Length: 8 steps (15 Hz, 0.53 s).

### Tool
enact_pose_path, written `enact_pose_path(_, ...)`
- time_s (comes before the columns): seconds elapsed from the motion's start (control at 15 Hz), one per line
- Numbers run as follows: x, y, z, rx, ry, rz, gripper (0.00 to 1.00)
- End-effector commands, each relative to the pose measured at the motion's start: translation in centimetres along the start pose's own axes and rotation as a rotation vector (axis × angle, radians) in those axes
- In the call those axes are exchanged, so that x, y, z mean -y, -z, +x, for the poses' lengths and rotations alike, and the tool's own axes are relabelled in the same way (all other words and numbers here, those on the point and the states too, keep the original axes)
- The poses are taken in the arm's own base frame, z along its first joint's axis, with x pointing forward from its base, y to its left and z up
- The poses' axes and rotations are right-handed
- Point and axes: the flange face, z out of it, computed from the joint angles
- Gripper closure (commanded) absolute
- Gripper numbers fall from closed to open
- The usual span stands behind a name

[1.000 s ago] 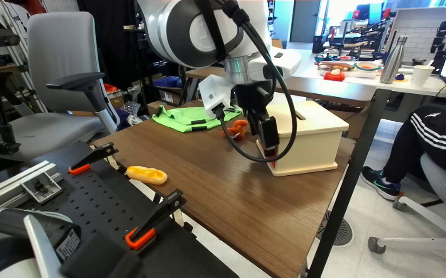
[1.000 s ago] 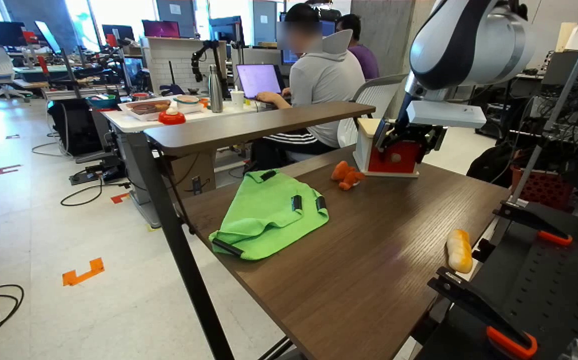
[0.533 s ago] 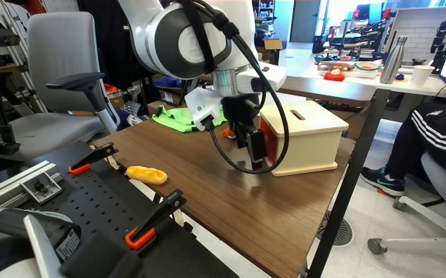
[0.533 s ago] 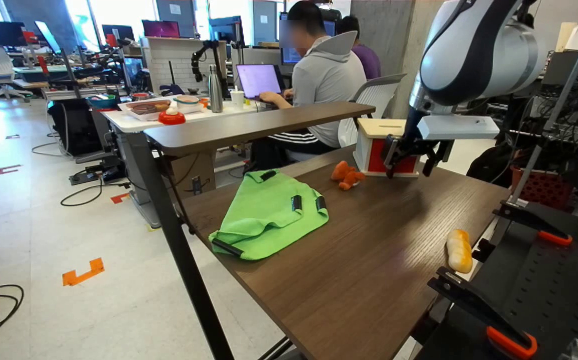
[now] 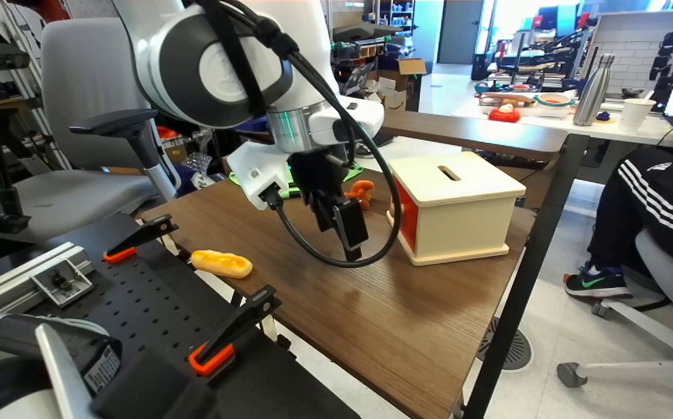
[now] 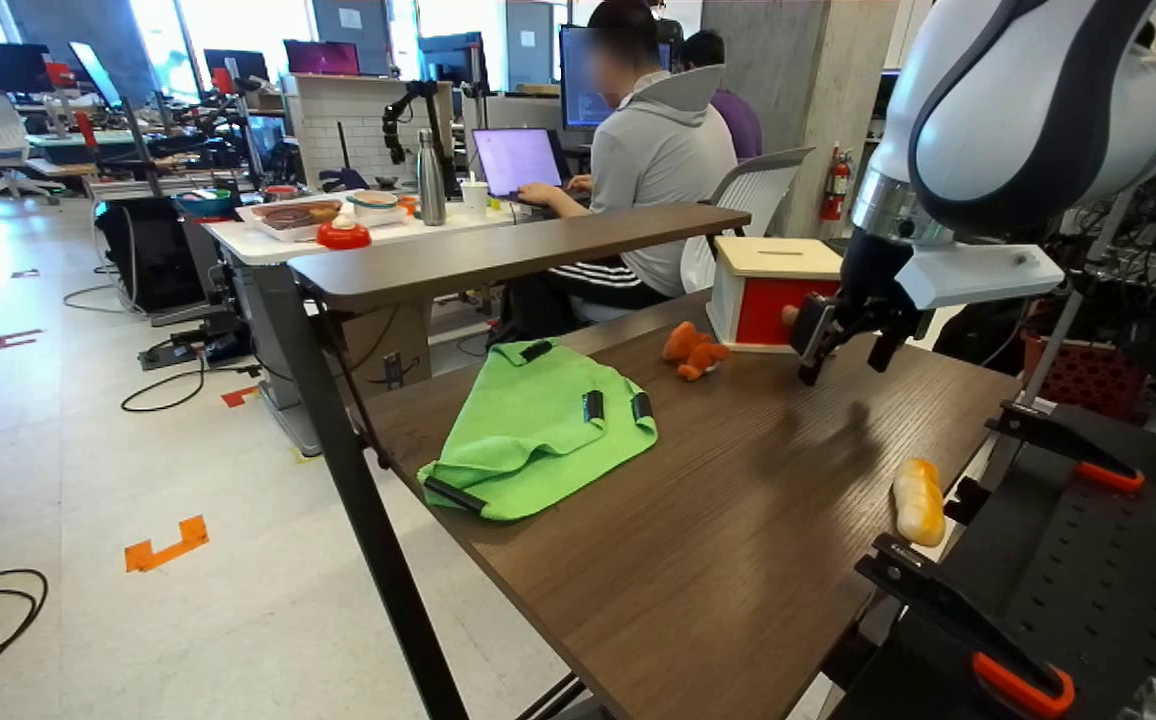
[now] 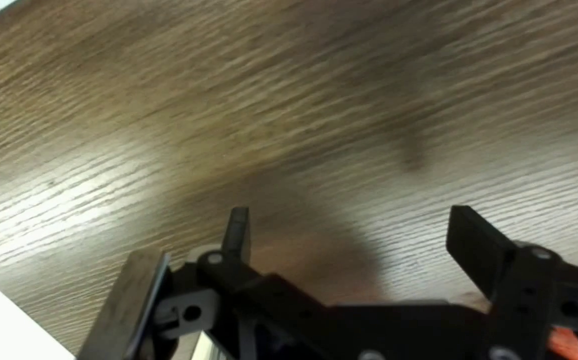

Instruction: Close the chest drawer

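Observation:
The chest (image 5: 464, 227) is a cream-beige box with a slot in its flat top, standing at the table's end; it also shows in an exterior view (image 6: 776, 257). Its red drawer front (image 6: 764, 308) sits within the box's end and looks level with it, with a round knob (image 6: 790, 315) partly beside my finger. The drawer front also shows edge-on in an exterior view (image 5: 408, 218). My gripper (image 6: 844, 368) is open and empty, above the table and apart from the drawer front. In the wrist view the fingers (image 7: 350, 220) are spread wide over bare wood.
An orange plush toy (image 6: 695, 352) lies beside the chest. A green cloth (image 6: 538, 440) lies spread on the table. A toy bread (image 5: 221, 263) is at the table edge by black clamps (image 5: 237, 329). A raised brown shelf (image 6: 518, 248) stands behind.
My gripper has backed away from the drawer front, where it was close against it one second ago. The chest and drawer look the same, with more of the front uncovered.

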Motion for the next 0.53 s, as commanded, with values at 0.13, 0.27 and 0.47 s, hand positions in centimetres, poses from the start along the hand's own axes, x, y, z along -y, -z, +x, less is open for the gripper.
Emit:
enact_pose_path(0.13, 0.5, 1.9, -1.0, -0.03, 0.035, 0.025, 0.0)
enact_pose_path(0.27, 0.5, 2.4, -1.1, -0.034, 0.035, 0.029, 0.0)
enact_pose_path(0.47, 0.4, 2.0, -1.3, -0.026, 0.035, 0.025, 0.0)
